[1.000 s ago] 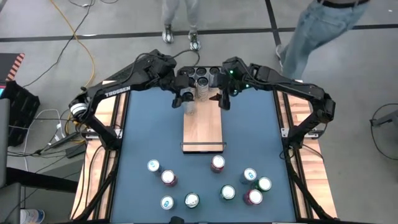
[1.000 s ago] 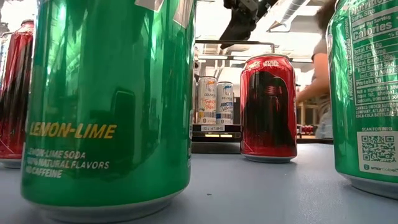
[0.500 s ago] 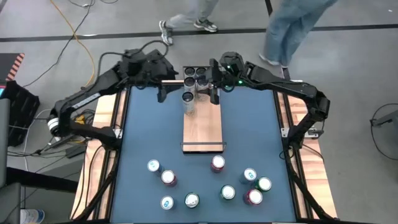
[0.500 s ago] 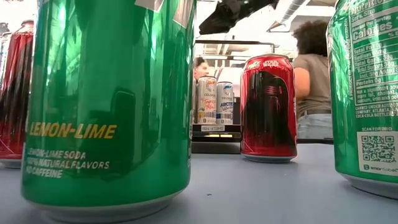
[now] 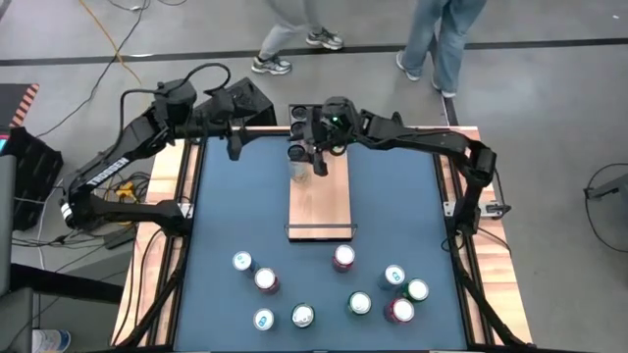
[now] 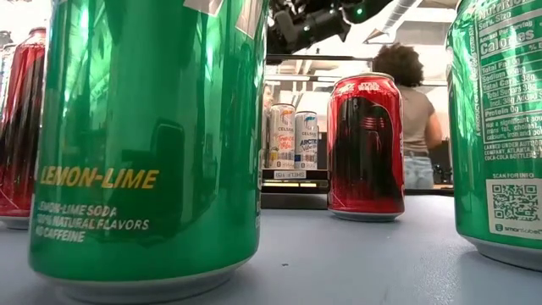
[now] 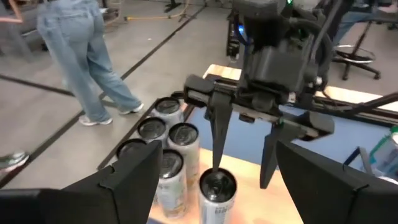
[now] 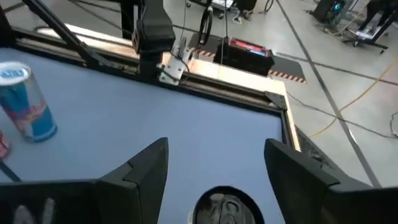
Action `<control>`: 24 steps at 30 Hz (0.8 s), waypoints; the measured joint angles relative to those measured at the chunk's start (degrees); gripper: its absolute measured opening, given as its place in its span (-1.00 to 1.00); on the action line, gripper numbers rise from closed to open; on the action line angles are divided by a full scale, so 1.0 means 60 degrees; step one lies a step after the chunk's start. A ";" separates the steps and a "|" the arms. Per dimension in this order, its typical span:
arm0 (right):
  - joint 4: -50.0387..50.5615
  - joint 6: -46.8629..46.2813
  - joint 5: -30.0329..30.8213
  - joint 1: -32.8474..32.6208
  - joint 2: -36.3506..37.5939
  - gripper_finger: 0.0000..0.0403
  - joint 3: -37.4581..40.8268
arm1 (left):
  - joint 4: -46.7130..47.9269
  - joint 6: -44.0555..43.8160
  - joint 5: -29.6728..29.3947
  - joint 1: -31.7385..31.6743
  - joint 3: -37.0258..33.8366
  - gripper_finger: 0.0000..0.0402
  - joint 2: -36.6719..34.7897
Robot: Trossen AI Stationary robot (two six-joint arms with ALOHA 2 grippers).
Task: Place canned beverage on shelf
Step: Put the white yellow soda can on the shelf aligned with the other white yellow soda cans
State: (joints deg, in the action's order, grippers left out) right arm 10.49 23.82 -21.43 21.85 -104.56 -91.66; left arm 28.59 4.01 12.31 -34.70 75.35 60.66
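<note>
While our right gripper (image 5: pixel 312 160) hangs spread above the can (image 5: pixel 297 155) on the shelf (image 5: pixel 320 206) | left gripper (image 5: pixel 234 143) beside shelf, spread

The high view looks straight down on the whole table (image 5: pixel 392 206). The low view sits at tabletop level, very near a green can (image 6: pixel 148 135), facing the shelf (image 6: pixel 292 196). Both wrist views apparently share one silver can (image 7: pixel 216 190) there.

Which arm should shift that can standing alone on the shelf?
Probably right. The right gripper hangs open right over the can on the shelf, fingers either side of its top. The left gripper is open too, but off beside the shelf.
</note>
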 joint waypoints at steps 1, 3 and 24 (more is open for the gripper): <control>0.0083 -0.0001 -0.0003 0.0000 -0.0077 0.27 0.0004 | 0.0071 -0.0031 -0.0062 0.0000 0.0000 0.50 -0.0013; 0.0033 -0.0003 -0.0022 0.0003 -0.0250 0.27 0.0000 | 0.0116 -0.0048 -0.0119 0.0000 0.0000 0.50 -0.0015; 0.0575 -0.0454 0.0025 0.0275 -0.1044 0.27 -0.0033 | 0.0362 -0.0105 -0.0167 0.0000 0.0000 0.50 0.0138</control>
State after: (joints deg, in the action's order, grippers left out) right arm 13.94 21.09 -21.28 23.50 -110.83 -91.85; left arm 30.76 3.38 11.31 -34.70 75.35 61.49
